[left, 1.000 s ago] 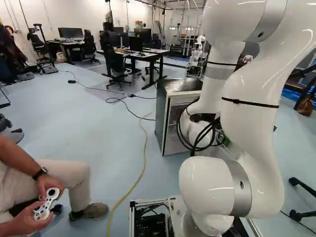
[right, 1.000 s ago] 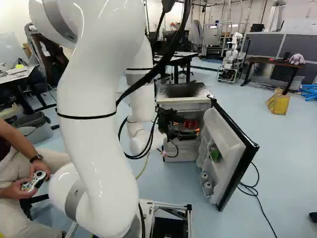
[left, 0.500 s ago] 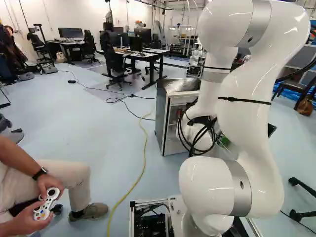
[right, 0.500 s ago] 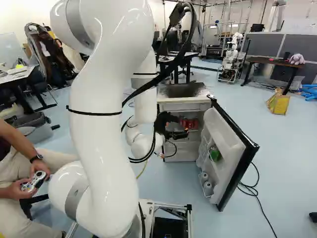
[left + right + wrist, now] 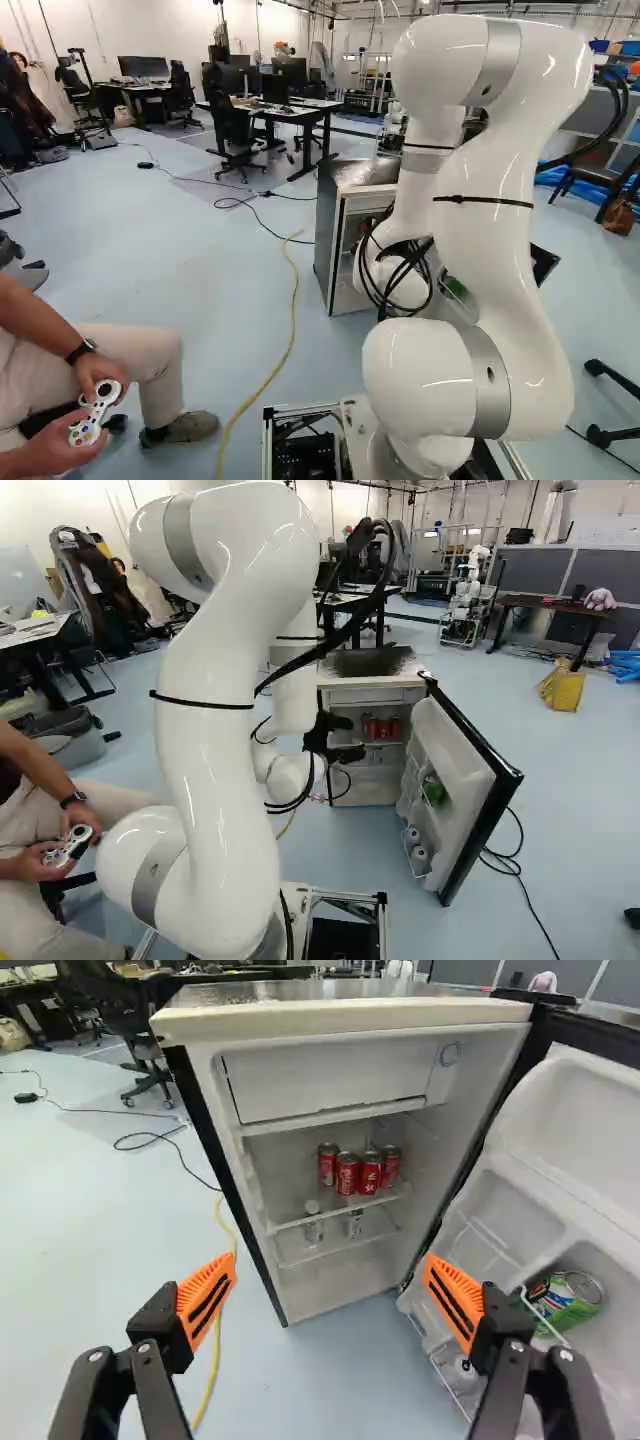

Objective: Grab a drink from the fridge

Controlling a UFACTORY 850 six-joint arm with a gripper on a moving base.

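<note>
In the right base view my gripper [image 5: 356, 737] is in front of the fridge [image 5: 348, 695], whose door [image 5: 466, 780] is swung out. In the wrist view my gripper [image 5: 329, 1278] is open, its orange pads wide apart with nothing between them. Ahead of it, several red cans [image 5: 347, 1173] stand upright close together on the fridge's upper shelf. Below them on the lower shelf are a clear bottle [image 5: 313, 1222] and a silver can [image 5: 354, 1224]. A green can [image 5: 570, 1295] lies in the door shelf beside one finger.
The fridge's left side wall [image 5: 328, 240] and the open door flank the interior. A yellow cable [image 5: 291, 330] crosses the floor beside the fridge. Another robot [image 5: 465, 595] stands far back. Desks and chairs are behind the fridge. A yellow box [image 5: 563, 688] sits far right.
My arm has drawn back from the fridge, the gripper shifting left in the right base view and uncovering the red cans. The base has not moved.
</note>
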